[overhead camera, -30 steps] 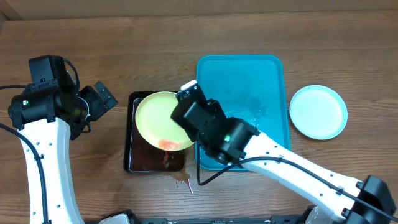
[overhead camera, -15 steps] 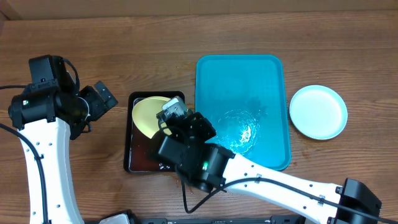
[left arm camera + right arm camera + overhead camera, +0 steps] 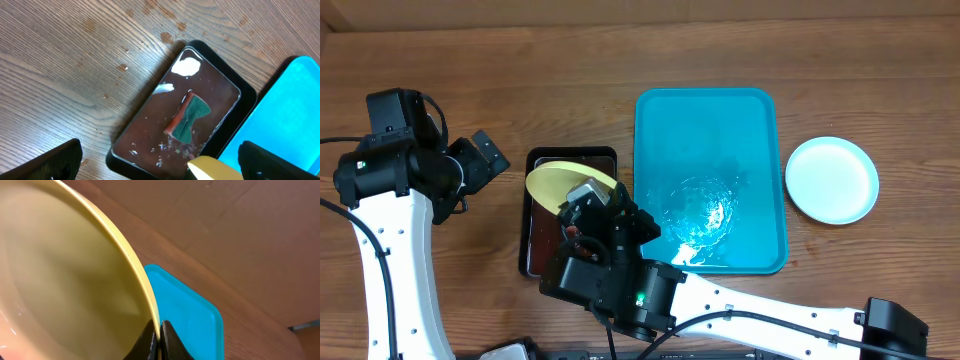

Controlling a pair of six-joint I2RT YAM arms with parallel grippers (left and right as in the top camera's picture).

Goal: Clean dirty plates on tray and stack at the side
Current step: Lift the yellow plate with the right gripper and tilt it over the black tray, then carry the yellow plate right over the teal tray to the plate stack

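Observation:
My right gripper (image 3: 159, 330) is shut on the rim of a pale yellow-green plate (image 3: 65, 280). The plate (image 3: 568, 183) is tipped up steeply over the black tray (image 3: 528, 225). Its edge (image 3: 215, 170) shows at the bottom of the left wrist view. The turquoise tray (image 3: 710, 130) lies to the right with no plate on it, and it holds a wet patch (image 3: 705, 212). A pale blue-white plate (image 3: 832, 180) rests on the table right of that tray. My left gripper (image 3: 480, 160) hovers open left of the black tray, holding nothing (image 3: 160, 164).
The black tray (image 3: 220, 85) has a wet dark brown inside with a green and red sponge (image 3: 189, 117) and white foam blobs (image 3: 186, 66). My right arm (image 3: 740, 305) crosses the table's front. Small drops mark the wood (image 3: 165, 36).
My right arm swung left and toward the front. The yellow-green plate went from lying nearly flat to standing steeply on edge over the black tray. The left arm stayed still.

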